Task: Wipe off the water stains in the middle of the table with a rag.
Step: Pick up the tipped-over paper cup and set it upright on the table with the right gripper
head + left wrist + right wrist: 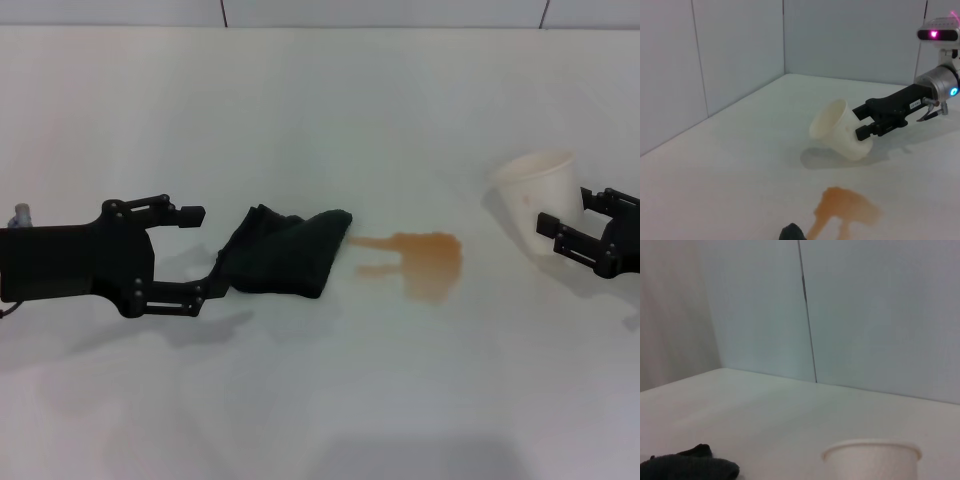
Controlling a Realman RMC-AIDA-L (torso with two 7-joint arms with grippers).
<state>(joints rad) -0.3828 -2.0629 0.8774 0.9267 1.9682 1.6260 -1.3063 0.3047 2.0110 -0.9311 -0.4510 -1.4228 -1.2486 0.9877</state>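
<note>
Sitting mid-table, the water stains (425, 262) are an orange-brown patch with two thin streaks running toward the robot's left, tips just short of the rag (283, 251). Rag is a black rumpled cloth lying on the table (320, 400), directly between the stain and the left gripper (200, 252). Its far-right corner pokes into the left wrist view right at the streak ends.

Left gripper: jaws spread wide, one finger beyond the rag's left edge, the other at its near-left corner. Looks like touching or just about; not closed on the cloth yet, as far as I can judge.

Key geometry: gripper, rag, stain all roughly on one line across the table, stain to the right of the rag. Left arm is clearly the nearer one. Once it pinches the cloth, a straight drag rightward along that line should sweep the streaks lengthwise, then the main patch.

Right gripper (560, 235) sits well off to the right, clamped on a white paper cup (535, 200), tilted in the left wrist view. Not involved in the wipe.
</note>
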